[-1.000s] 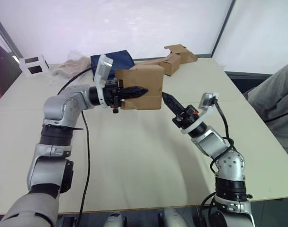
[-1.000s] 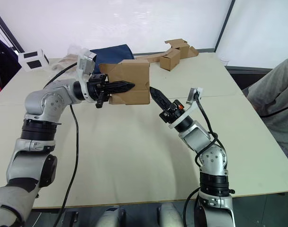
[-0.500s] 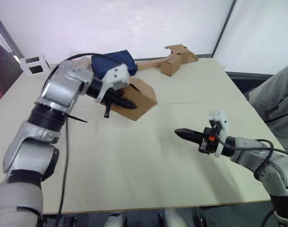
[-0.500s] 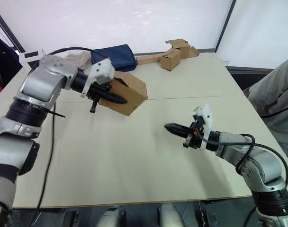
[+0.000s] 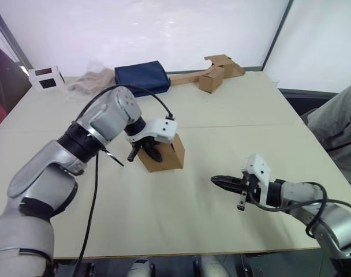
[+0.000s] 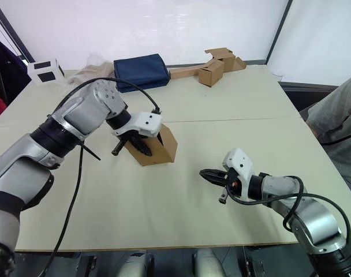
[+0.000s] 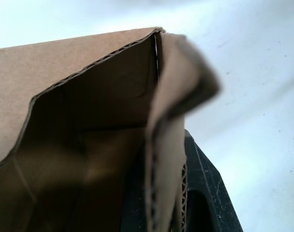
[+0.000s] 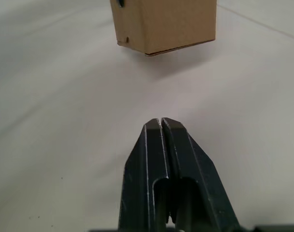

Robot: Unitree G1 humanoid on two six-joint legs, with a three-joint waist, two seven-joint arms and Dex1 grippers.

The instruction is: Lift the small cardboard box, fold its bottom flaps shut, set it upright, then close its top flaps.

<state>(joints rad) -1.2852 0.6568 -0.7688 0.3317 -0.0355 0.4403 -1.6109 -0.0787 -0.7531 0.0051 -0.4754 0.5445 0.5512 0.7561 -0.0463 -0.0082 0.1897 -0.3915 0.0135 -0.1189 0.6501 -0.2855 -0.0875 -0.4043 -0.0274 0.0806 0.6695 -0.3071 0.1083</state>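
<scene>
The small cardboard box (image 5: 171, 154) is plain brown and sits tilted, low at the middle of the table (image 5: 181, 231). My left gripper (image 5: 151, 152) reaches down into its upper end and is shut on one wall. In the left wrist view the box's open inside (image 7: 89, 130) shows, with the wall pinched beside a black finger (image 7: 205, 188). The top flaps stand open. The box's lower end (image 8: 164, 46) looks flat and closed; whether it touches the table I cannot tell. My right gripper (image 5: 215, 180) hovers shut to the box's right, pointing at it, a hand's width away.
At the back lie a navy bag (image 5: 142, 78), crumpled plastic (image 5: 92, 83), a white cube (image 5: 47, 78) and another brown box on a long cardboard strip (image 5: 213, 78). A person in grey (image 5: 337, 121) sits at the table's right edge.
My left arm has swung the box down from mid-air to the middle of the table, still holding it. The right gripper has pulled away from the box towards the front right.
</scene>
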